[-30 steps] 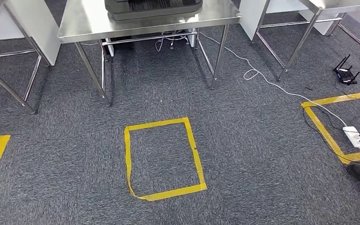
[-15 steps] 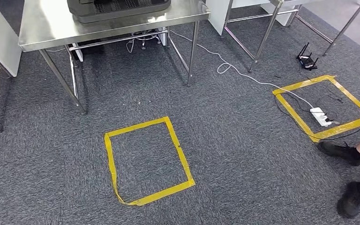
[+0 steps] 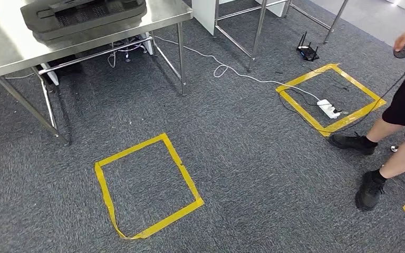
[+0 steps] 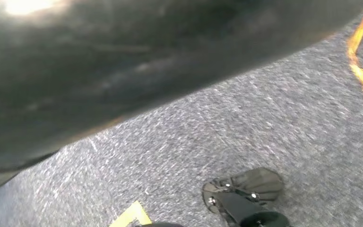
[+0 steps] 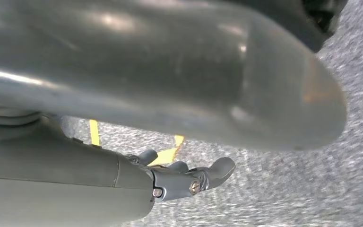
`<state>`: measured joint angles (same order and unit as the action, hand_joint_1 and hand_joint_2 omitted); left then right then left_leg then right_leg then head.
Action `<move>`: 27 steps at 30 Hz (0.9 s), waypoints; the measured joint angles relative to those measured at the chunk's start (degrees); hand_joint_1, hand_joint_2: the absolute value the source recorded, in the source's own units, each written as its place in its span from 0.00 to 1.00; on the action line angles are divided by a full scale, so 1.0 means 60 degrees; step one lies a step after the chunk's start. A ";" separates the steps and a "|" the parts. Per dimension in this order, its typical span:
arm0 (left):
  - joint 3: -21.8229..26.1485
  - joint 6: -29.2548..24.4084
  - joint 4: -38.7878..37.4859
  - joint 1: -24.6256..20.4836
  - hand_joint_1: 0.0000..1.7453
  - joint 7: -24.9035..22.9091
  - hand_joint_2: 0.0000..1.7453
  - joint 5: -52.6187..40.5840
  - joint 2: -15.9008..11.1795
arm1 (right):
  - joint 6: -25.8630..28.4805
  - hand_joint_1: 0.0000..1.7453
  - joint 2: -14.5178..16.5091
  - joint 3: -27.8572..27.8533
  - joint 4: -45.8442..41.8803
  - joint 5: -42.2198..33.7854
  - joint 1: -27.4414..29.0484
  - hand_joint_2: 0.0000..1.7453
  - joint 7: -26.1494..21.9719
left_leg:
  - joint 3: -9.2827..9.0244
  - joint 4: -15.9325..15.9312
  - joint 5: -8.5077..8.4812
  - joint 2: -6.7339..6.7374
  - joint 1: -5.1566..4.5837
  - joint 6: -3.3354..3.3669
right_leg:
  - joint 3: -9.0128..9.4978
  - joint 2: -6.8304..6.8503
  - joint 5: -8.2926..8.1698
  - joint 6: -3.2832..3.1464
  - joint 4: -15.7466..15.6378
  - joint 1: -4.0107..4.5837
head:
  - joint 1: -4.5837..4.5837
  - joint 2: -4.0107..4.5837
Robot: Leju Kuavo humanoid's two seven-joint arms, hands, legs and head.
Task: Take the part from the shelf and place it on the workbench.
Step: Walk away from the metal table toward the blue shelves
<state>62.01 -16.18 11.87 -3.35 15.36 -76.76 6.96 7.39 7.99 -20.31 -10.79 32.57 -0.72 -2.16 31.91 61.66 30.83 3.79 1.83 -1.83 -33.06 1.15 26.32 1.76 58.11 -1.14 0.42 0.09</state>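
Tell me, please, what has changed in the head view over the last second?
The whole picture has shifted: the camera turned right, so the table, the tape square and the power strip slid left in the picture without moving themselves. A person at the right has come further into view, holding a dark disc. The grey part stays on the table.

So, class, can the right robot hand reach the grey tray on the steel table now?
Probably not: the right robot hand hangs low near the carpet, and the grey tray sits far across it.
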 joint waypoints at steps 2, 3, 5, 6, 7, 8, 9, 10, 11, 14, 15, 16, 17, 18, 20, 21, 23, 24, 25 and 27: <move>0.0000 -0.0006 0.0000 0.0017 0.00 0.0005 0.00 0.0000 -0.0008 | -0.0003 0.00 0.0015 0.0000 0.0002 0.0000 -0.0003 0.00 0.0004 | 0.0465 0.1076 0.0605 -0.0442 -0.0003 0.0012 | 0.0069 -0.0201 -0.0022 -0.0107 -0.0021 -0.0015 | -0.0058 0.0000; 0.0000 -0.0006 -0.0001 0.0027 0.00 0.0005 0.00 0.0000 -0.0008 | -0.0005 0.00 0.0023 0.0000 0.0002 0.0000 -0.0005 0.00 0.0004 | 0.0766 0.1694 0.0867 -0.0558 -0.0012 0.0019 | 0.0076 -0.0313 -0.0023 -0.0141 -0.0015 0.0004 | -0.0068 0.0000; 0.0000 -0.0006 -0.0003 0.0045 0.00 0.0005 0.00 0.0000 -0.0008 | -0.0008 0.00 0.0031 0.0000 0.0002 -0.0002 0.0004 0.00 0.0005 | 0.1101 0.2247 0.0885 -0.0648 -0.0019 0.0028 | 0.0111 -0.0588 -0.0009 -0.0156 -0.0006 0.0038 | -0.0070 0.0000; 0.0000 -0.0006 -0.0004 0.0050 0.00 0.0005 0.00 0.0000 -0.0010 | -0.0011 0.00 0.0032 0.0000 0.0002 -0.0003 0.0009 0.00 0.0007 | 0.1035 0.2005 0.0614 -0.0671 -0.0013 0.0037 | 0.0139 -0.0735 0.0000 -0.0161 0.0001 0.0043 | -0.0068 0.0000; 0.0000 -0.0007 -0.0004 0.0051 0.00 0.0007 0.00 -0.0002 -0.0013 | -0.0015 0.00 0.0034 0.0000 0.0002 -0.0003 0.0012 0.00 0.0008 | 0.0838 0.1481 0.0236 -0.0735 -0.0001 0.0047 | 0.0167 -0.0882 0.0015 -0.0152 0.0012 0.0041 | -0.0070 0.0000; 0.0000 -0.0008 -0.0004 0.0052 0.00 0.0009 0.00 -0.0005 -0.0015 | -0.0020 0.00 0.0037 0.0000 0.0003 0.0002 0.0012 0.00 0.0010 | 0.0599 0.0889 -0.0094 -0.0924 0.0025 0.0055 | 0.0173 -0.1014 0.0037 -0.0129 0.0033 0.0040 | -0.0074 0.0000; 0.0000 -0.0009 -0.0004 0.0052 0.00 0.0011 0.00 -0.0009 -0.0018 | -0.0025 0.00 0.0039 0.0000 0.0004 0.0010 0.0001 0.00 0.0010 | 0.0398 0.0367 -0.0307 -0.1136 0.0054 0.0063 | 0.0150 -0.1140 0.0067 -0.0086 0.0086 0.0058 | -0.0074 0.0000; -0.0002 -0.0011 -0.0004 0.0050 0.00 0.0011 0.00 -0.0016 -0.0019 | -0.0028 0.00 0.0041 0.0000 0.0004 0.0021 -0.0008 0.00 0.0010 | 0.0283 0.0044 -0.0400 -0.1313 0.0063 0.0074 | 0.0104 -0.1247 0.0085 -0.0030 0.0126 0.0061 | -0.0071 0.0000; -0.0004 -0.0013 -0.0004 0.0044 0.00 0.0010 0.00 -0.0022 -0.0018 | -0.0031 0.00 0.0040 0.0000 0.0005 0.0034 -0.0005 0.00 0.0010 | 0.0243 -0.0086 -0.0389 -0.1414 0.0049 0.0108 | 0.0037 -0.1348 0.0088 0.0028 0.0140 0.0055 | -0.0077 0.0000; -0.0006 -0.0025 -0.0004 0.0021 0.00 0.0008 0.00 -0.0029 -0.0016 | -0.0036 0.00 0.0031 0.0000 0.0007 0.0087 0.0056 0.00 0.0014 | 0.0228 -0.0162 -0.0405 -0.1151 -0.0003 0.0284 | -0.0152 -0.1342 0.0100 0.0172 0.0194 0.0025 | -0.0068 0.0000; -0.0005 -0.0032 -0.0004 0.0021 0.00 0.0008 0.00 -0.0029 -0.0016 | -0.0038 0.00 0.0026 0.0000 0.0008 0.0100 0.0061 0.00 0.0024 | 0.0221 -0.0187 -0.0421 -0.1046 0.0003 0.0336 | -0.0275 -0.1107 0.0201 0.0195 0.0407 0.0043 | -0.0040 0.0000; -0.0005 -0.0038 -0.0004 0.0022 0.00 0.0008 0.00 -0.0029 -0.0016 | -0.0044 0.00 0.0019 0.0000 0.0009 0.0107 0.0043 0.00 0.0036 | 0.0219 -0.0201 -0.0428 -0.0928 0.0006 0.0379 | -0.0467 -0.0819 0.0369 0.0196 0.0783 0.0058 | -0.0020 0.0000; -0.0005 -0.0044 -0.0004 0.0024 0.00 0.0007 0.00 -0.0029 -0.0016 | -0.0050 0.00 0.0017 0.0000 0.0009 0.0112 0.0012 0.00 0.0047 | 0.0220 -0.0202 -0.0419 -0.0803 -0.0012 0.0408 | -0.0746 -0.0558 0.0584 0.0189 0.1302 0.0066 | 0.0000 0.0000; -0.0005 -0.0047 -0.0004 0.0028 0.00 0.0000 0.00 -0.0029 -0.0015 | -0.0056 0.00 0.0014 0.0000 0.0009 0.0121 -0.0018 0.00 0.0056 | 0.0223 -0.0201 -0.0408 -0.0666 -0.0026 0.0437 | -0.1049 -0.0431 0.0790 0.0182 0.1860 0.0057 | 0.0015 0.0000; -0.0005 -0.0048 -0.0004 0.0028 0.00 -0.0020 0.00 -0.0029 -0.0014 | -0.0062 0.00 0.0006 0.0000 0.0009 0.0148 -0.0039 0.00 0.0051 | 0.0218 -0.0200 -0.0385 -0.0398 -0.0037 0.0467 | -0.1392 -0.0325 0.0921 0.0229 0.2468 0.0035 | 0.0017 0.0000; -0.0005 -0.0049 -0.0004 0.0026 0.00 -0.0030 0.00 -0.0029 -0.0011 | -0.0062 0.00 -0.0002 0.0000 0.0009 0.0160 -0.0029 0.00 0.0043 | 0.0208 -0.0199 -0.0374 -0.0285 -0.0035 0.0470 | -0.1324 -0.0279 0.0806 0.0289 0.2317 0.0027 | 0.0018 0.0000; -0.0005 -0.0050 -0.0004 0.0023 0.00 -0.0035 0.00 -0.0028 0.0001 | -0.0062 0.00 -0.0024 0.0000 0.0008 0.0166 -0.0022 0.00 0.0017 | 0.0172 -0.0200 -0.0350 -0.0085 -0.0035 0.0446 | -0.0753 0.0049 0.0370 0.0395 0.1204 0.0038 | 0.0025 0.0000; -0.0005 -0.0050 -0.0004 0.0024 0.00 -0.0036 0.00 -0.0027 0.0010 | -0.0062 0.00 -0.0031 0.0000 0.0007 0.0167 -0.0039 0.00 0.0004 | 0.0147 -0.0199 -0.0325 0.0011 -0.0058 0.0407 | -0.0468 0.0273 0.0189 0.0398 0.0657 0.0067 | 0.0024 0.0000; -0.0005 -0.0051 -0.0004 0.0025 0.00 -0.0038 0.00 -0.0026 0.0017 | -0.0062 0.00 -0.0036 0.0000 0.0006 0.0167 -0.0064 0.00 -0.0007 | 0.0117 -0.0202 -0.0301 0.0107 -0.0078 0.0360 | -0.0267 0.0438 0.0066 0.0357 0.0279 0.0102 | 0.0017 0.0000; -0.0005 -0.0056 -0.0004 0.0019 0.00 -0.0044 0.00 -0.0024 0.0026 | -0.0062 0.00 -0.0039 0.0000 0.0006 0.0168 -0.0095 0.00 -0.0019 | 0.0026 -0.0252 -0.0260 0.0291 -0.0104 0.0246 | -0.0228 0.0429 -0.0012 0.0220 0.0123 0.0170 | 0.0007 0.0000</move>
<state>61.99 -16.51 11.85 -3.24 15.10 -76.90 7.11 7.02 7.76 -20.31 -10.75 33.57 -1.28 -2.28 32.07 60.15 29.27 5.54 1.21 -0.35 -34.43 3.72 26.25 3.08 58.85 -0.12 0.46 0.09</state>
